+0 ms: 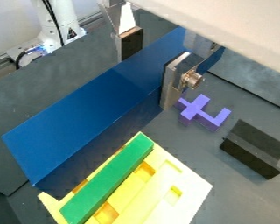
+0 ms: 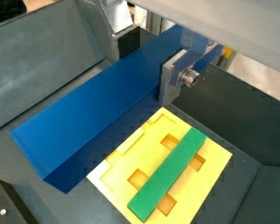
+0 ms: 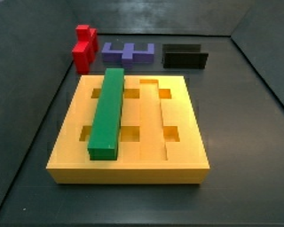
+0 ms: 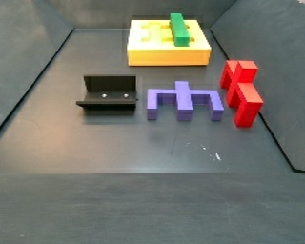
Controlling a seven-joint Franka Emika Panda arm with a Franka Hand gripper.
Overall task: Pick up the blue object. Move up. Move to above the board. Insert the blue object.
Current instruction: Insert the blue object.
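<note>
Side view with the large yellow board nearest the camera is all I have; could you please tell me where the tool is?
Observer: In both wrist views the tool is shut on a long dark blue rectangular bar, with a silver plate finger on each long side.
Operator: Thank you. Is that bar over the board?
Observer: Yes. A wrist view shows the large yellow grooved board directly below the bar's lower edge.
Operator: How is it lined up?
Observer: It runs roughly parallel to the long green bar lying in the board.
</note>
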